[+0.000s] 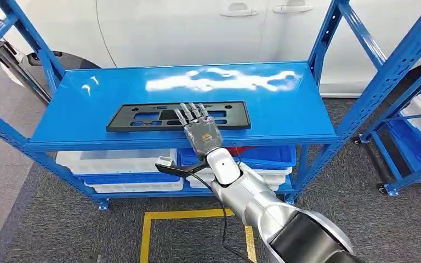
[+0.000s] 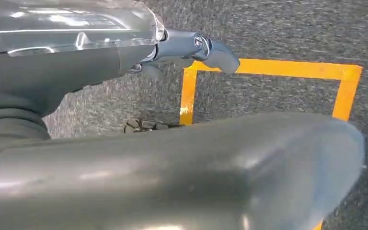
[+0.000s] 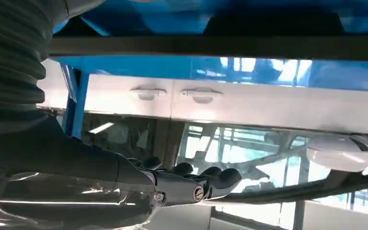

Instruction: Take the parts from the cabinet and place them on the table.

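Observation:
A flat black plate-shaped part with cut-outs lies on the top shelf of the blue cabinet, near its front edge. My right hand reaches over the part's near edge, right of its middle, palm down and fingers stretched out and apart over it. Whether they touch the part I cannot tell. In the right wrist view that hand shows straight fingers with nothing in them, and the part's dark edge runs across beyond it. My left hand hangs over the floor, holding nothing.
White bins and blue bins fill the lower shelf. A white car stands behind the cabinet. A second blue rack is at the right. Yellow tape marks the grey carpet in front.

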{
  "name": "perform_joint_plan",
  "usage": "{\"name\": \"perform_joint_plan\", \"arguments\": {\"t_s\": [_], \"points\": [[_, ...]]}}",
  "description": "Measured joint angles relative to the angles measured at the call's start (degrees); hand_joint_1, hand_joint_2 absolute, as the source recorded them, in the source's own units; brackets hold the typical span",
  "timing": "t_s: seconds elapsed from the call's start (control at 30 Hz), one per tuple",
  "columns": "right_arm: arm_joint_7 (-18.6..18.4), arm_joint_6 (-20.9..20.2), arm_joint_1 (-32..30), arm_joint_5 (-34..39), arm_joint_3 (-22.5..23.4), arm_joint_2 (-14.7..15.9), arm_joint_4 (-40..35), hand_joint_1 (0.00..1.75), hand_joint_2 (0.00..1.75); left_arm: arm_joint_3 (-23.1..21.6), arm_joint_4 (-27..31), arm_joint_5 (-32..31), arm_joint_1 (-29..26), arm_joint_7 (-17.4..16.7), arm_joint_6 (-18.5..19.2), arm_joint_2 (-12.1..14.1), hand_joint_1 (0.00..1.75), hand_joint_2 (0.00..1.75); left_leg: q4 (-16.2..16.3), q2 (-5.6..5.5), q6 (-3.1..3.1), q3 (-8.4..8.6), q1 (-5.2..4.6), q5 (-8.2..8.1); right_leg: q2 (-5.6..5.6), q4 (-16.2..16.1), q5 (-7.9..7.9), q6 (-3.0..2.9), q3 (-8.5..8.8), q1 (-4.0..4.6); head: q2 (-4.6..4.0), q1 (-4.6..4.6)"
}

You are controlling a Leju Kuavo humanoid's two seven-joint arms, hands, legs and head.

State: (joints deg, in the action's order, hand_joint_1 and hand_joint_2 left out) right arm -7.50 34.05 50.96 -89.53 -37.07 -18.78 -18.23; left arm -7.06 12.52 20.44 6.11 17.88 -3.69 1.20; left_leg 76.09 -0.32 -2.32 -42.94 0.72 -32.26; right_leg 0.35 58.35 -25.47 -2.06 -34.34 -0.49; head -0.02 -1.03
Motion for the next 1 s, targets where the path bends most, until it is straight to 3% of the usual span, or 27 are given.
{"name": "perform_joint_plan", "arguments": {"t_s": [0.03,0.1,0.13,0.17,0.2,0.27,0.33,0.37,0.4,0.43,0.47,0.5,0.57,0.6,0.63,0.67,0.77,0.83,0.87,0.93,0.97,1.0], "points": [[0.0,0.0,0.0,0.0,0.0,0.0,0.0,0.00,1.75,0.0,0.0,-0.1,0.0,0.0,0.0,0.0,0.00,0.00,-3.1,0.00,0.11,0.95,0.00,2.58,0.03,0.0,-0.26,0.09,0.36,0.00,0.00,0.00],[0.1,0.2,0.0,0.0,0.0,-0.3,0.0,0.00,1.75,0.1,0.0,-0.2,0.0,0.0,0.0,0.0,0.00,0.00,-14.0,0.02,0.59,5.69,0.00,9.11,0.07,0.0,-0.96,0.41,1.46,0.00,0.00,0.02],[0.1,0.2,0.1,0.0,0.0,-0.3,0.0,0.00,1.75,0.2,0.0,-0.2,0.0,0.0,0.0,0.1,0.00,0.00,-16.5,0.06,0.81,6.62,-0.01,10.01,0.08,-0.1,-1.15,0.54,1.57,0.01,0.00,0.02],[0.2,0.2,0.3,0.0,0.0,-0.5,0.0,0.00,1.75,0.2,0.0,-0.2,0.1,0.1,-0.1,0.1,0.00,0.00,-18.0,-0.03,1.11,7.68,-0.44,9.06,0.17,0.2,-1.37,0.96,1.41,0.44,0.00,0.00],[0.2,0.3,0.3,0.0,0.0,-0.5,0.0,0.00,1.75,0.2,0.0,-0.2,0.2,0.1,-0.1,0.1,0.00,0.00,-17.9,-0.03,1.56,7.49,-0.45,8.67,0.17,0.0,-1.29,1.25,1.26,0.37,0.00,0.00],[0.3,0.3,0.2,0.0,0.0,-0.5,0.0,0.00,1.75,0.2,0.0,-0.3,0.0,0.1,-0.1,0.1,0.00,0.00,-18.2,-0.13,2.04,7.51,-0.48,8.52,0.08,-0.2,-1.47,1.82,1.48,0.34,0.00,0.02],[0.3,0.4,0.3,0.0,0.0,-0.7,-0.1,0.00,1.75,0.2,0.0,-0.3,0.0,0.1,-0.1,0.0,0.00,0.00,-18.8,-0.11,2.60,8.16,-0.04,8.64,-0.04,1.5,-2.86,2.51,0.98,0.33,0.00,0.02],[0.3,0.4,0.4,-0.1,0.0,-0.7,-0.1,0.00,1.75,0.2,0.0,-0.3,0.1,0.1,-0.1,0.0,0.00,0.00,-18.8,-0.07,2.99,8.21,-0.06,8.49,-0.03,4.7,-4.51,2.61,-0.61,0.30,0.00,0.02],[0.4,0.4,0.3,-0.1,0.0,-0.7,0.0,0.00,1.75,0.2,0.0,-0.3,0.2,0.1,-0.1,0.1,0.00,0.00,-18.8,-0.05,3.21,8.33,-0.13,8.34,-0.03,10.5,-7.04,2.69,-3.70,0.27,0.00,0.02],[0.4,0.3,0.1,-0.1,0.0,-0.7,0.0,0.00,1.75,0.2,0.0,-0.3,0.2,0.1,-0.1,0.1,0.00,0.00,-18.8,-0.03,3.39,8.40,-0.20,8.20,-0.03,15.2,-8.56,2.74,-6.31,0.28,0.00,0.02],[0.4,0.3,-0.1,-0.1,0.0,-0.7,0.1,0.00,1.75,0.2,0.0,-0.3,0.1,0.1,-0.1,0.1,0.00,0.00,-18.8,-0.04,3.42,8.49,-0.23,8.05,-0.03,18.2,-8.99,2.76,-8.27,0.28,0.00,0.02],[0.4,0.3,-0.3,-0.1,0.0,-0.7,0.1,0.00,1.75,0.2,0.0,-0.3,0.0,0.1,-0.1,0.1,0.00,0.00,-18.7,-0.07,3.45,8.69,-0.25,7.85,-0.03,18.6,-7.96,2.73,-9.15,0.28,0.00,0.02],[0.4,0.3,-0.3,-0.2,-0.1,-0.7,0.1,0.00,1.75,0.2,0.0,-0.3,0.0,0.1,-0.1,0.1,0.00,0.00,-18.5,-0.21,3.31,9.25,-0.26,7.34,-0.03,12.4,-3.07,2.46,-6.86,0.29,0.00,0.02],[0.3,0.2,-0.2,-0.2,-0.2,-0.7,0.1,0.00,1.75,0.2,0.0,-0.3,0.0,0.1,-0.1,0.1,0.00,0.00,-18.3,-0.30,3.14,9.83,-0.30,6.87,-0.04,5.6,0.70,2.05,-3.93,0.32,0.00,0.02],[0.2,0.1,-0.1,-0.2,-0.4,-0.7,0.1,0.00,1.75,0.2,0.0,-0.3,0.0,0.1,-0.1,0.0,0.00,0.00,-18.3,-0.29,2.97,10.09,-0.27,6.49,-0.05,1.5,1.86,1.59,-2.28,0.45,0.00,0.02],[0.2,0.0,0.0,-0.2,-0.5,-0.7,0.1,0.00,1.75,0.2,0.0,-0.3,0.1,0.2,-0.1,0.0,0.00,0.00,-17.9,-0.33,2.59,10.01,-0.75,6.21,-0.08,0.5,1.23,1.57,-1.47,0.76,0.00,0.02],[0.1,0.0,0.0,-0.2,-0.7,-0.7,0.1,0.00,1.75,0.3,0.0,-0.3,0.1,0.1,-0.1,0.0,0.00,0.00,-18.5,-0.19,1.85,10.20,-0.42,6.11,0.15,0.4,0.92,1.01,-1.57,0.92,0.00,0.02],[0.1,0.0,0.1,-0.2,-0.9,-0.9,0.0,0.00,1.75,0.3,0.0,-0.3,0.1,0.2,0.0,0.1,0.00,0.00,-17.0,-0.06,1.16,10.00,-0.44,4.96,0.05,-0.7,1.05,0.41,-0.52,0.18,0.00,0.00],[0.1,0.0,0.2,-0.2,-0.9,-1.0,0.0,0.00,1.75,0.3,0.0,-0.4,0.1,0.2,0.0,0.0,0.00,0.00,-13.7,-0.04,0.86,8.48,-0.36,3.24,-0.05,-0.7,0.89,0.12,-0.26,0.10,0.00,0.00],[0.1,0.0,0.0,-0.2,-1.0,-1.1,0.0,0.00,1.75,0.3,0.0,-0.4,0.1,0.2,0.0,0.1,0.00,0.00,-4.9,-0.03,0.34,3.82,-0.01,-0.41,-0.09,-0.7,0.57,-0.12,0.05,0.17,0.00,0.00],[0.1,-0.1,-0.1,-0.2,-1.0,-1.1,0.0,0.00,1.75,0.3,0.0,-0.4,0.0,0.2,0.0,0.1,0.00,0.00,-0.9,-0.03,0.14,1.46,0.07,-1.47,-0.09,-0.7,0.42,-0.10,0.16,0.17,0.00,0.00],[0.1,-0.1,-0.3,-0.2,-1.0,-1.1,0.0,0.00,1.75,0.3,0.0,-0.3,-0.1,0.2,0.0,0.1,0.00,0.00,0.3,-0.02,0.01,0.29,0.15,-0.88,-0.05,-0.7,0.25,-0.08,0.35,0.15,0.00,0.00]]}}
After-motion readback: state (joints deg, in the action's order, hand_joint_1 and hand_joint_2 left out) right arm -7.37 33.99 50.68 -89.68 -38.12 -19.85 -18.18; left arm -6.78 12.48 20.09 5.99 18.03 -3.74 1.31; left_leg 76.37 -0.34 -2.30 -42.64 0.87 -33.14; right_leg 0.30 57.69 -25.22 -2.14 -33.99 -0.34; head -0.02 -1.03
